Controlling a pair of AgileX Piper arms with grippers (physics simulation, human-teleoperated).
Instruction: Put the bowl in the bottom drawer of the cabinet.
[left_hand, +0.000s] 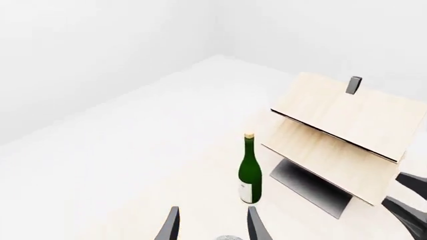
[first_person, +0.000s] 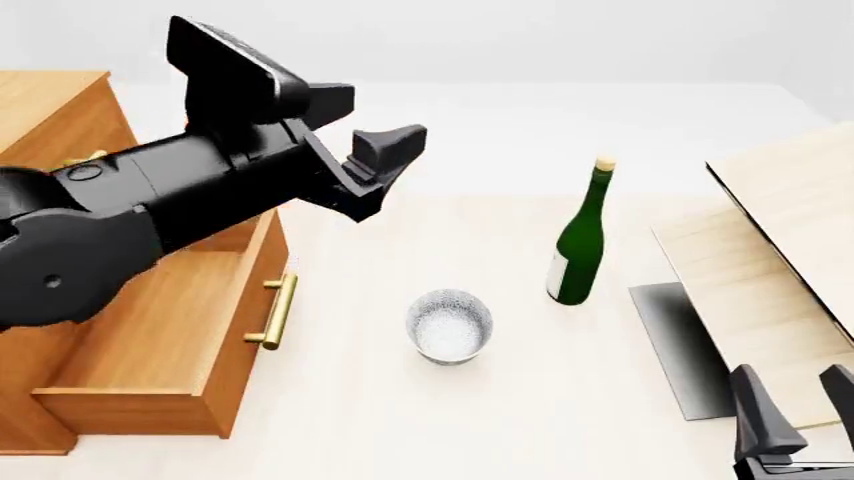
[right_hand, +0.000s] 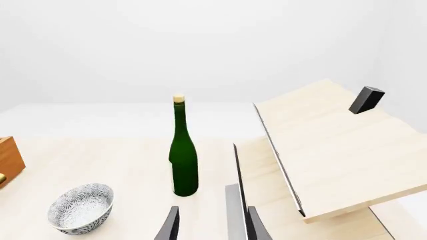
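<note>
Bowl (first_person: 450, 325): upright on the bench (first_person: 534, 420), untouched, near the middle, just beside the open bottom drawer (first_person: 160, 330) and apart from it. Green wine bottle (first_person: 579, 238) stands on the far side of the bowl, toward the right, not touching.

Bottom drawer is pulled out of the cabinet (first_person: 54, 115), brass bar handle (first_person: 278, 311) facing the bowl, interior bare as far as you can see. So the opening step looks done; grasping, carrying and placing the bowl all remain.

Your left tool (first_person: 380, 165) hangs above the drawer's far corner, fingers spread, nothing between them. In the left wrist view the bowl's rim just peeks in at the frame edge, so you are close to over it.

Your right tool (first_person: 794, 405) sits low at the near right edge, jaws parted and empty, beside the pale wood panels (first_person: 787, 250) and a dark slab (first_person: 674, 345).

Judgement: roughly a third along. The left arm is the better placed for the pick.
</note>
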